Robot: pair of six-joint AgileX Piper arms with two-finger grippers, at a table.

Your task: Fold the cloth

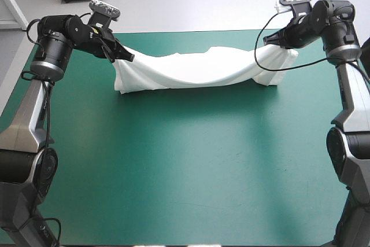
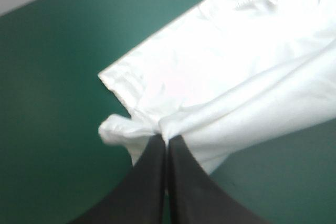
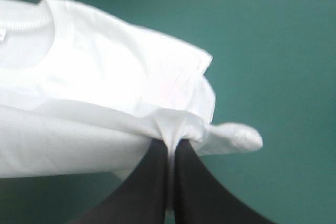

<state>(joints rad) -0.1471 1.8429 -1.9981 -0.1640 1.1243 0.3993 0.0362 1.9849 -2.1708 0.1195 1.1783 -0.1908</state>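
While the T-shirt (image 1: 196, 69) hangs stretched between the two arms over the far half of the teal-green cover (image 1: 185, 166), its middle sags in long soft folds and its lower edge appears to touch the table. The left gripper (image 1: 124, 55) pinches one end of the cloth, its black fingers (image 2: 152, 182) pressed all but together around a bunched fold. The right gripper (image 1: 272, 41) clamps the opposite end the same way, with a small wad of fabric poking out just beside it. The ribbed collar (image 3: 31, 22) shows ahead of each gripper in its wrist view.
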